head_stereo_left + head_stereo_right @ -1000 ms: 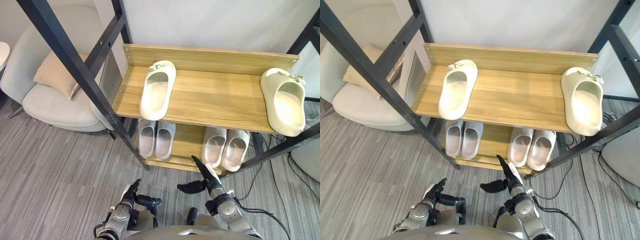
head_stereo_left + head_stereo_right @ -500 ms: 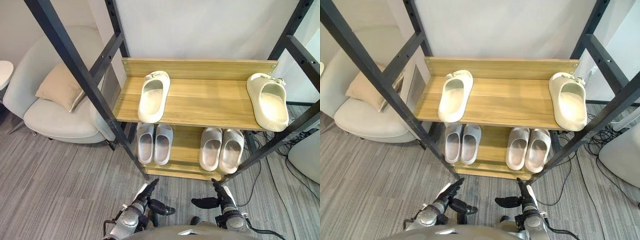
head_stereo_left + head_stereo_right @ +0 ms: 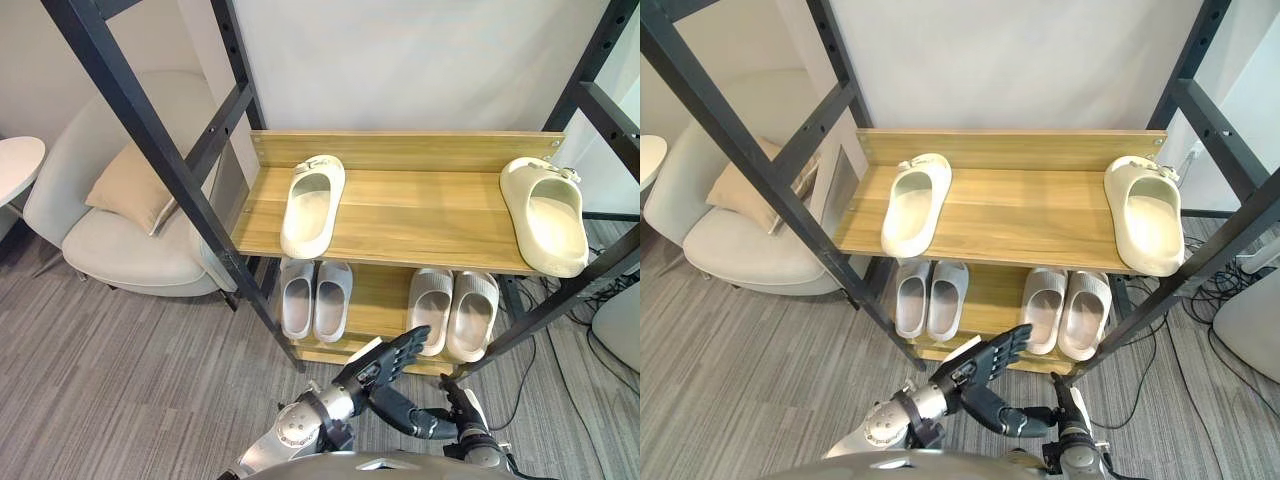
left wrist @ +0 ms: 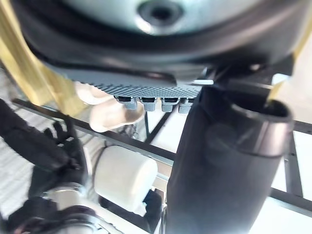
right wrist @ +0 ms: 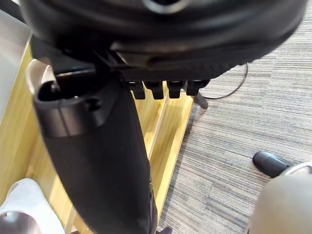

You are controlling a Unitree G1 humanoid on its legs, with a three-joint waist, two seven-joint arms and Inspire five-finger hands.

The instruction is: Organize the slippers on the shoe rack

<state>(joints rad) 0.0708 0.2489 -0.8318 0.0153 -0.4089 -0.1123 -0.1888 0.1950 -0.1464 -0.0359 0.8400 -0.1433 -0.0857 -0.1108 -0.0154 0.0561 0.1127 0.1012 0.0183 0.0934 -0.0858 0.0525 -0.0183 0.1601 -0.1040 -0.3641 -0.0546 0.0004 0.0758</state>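
Wooden shelves in a black steel rack carry the job. One cream slipper lies toward the top shelf's left end. Its mate is well apart at the right end, heel at the front edge. A grey pair sits on the lower shelf toward the left end and a second pair toward the right.

The left hand hovers before the rack's lower front edge, fingers spread and holding nothing. The right hand is low beside it, and it is open and empty.

The slippers look like moulded foam (light, springy, hardly fragile), probably best taken by a side wall or across the strap. The smooth boards should let them slide.

Grey carpet, a pale armchair with a cushion and a white wall surround the rack.
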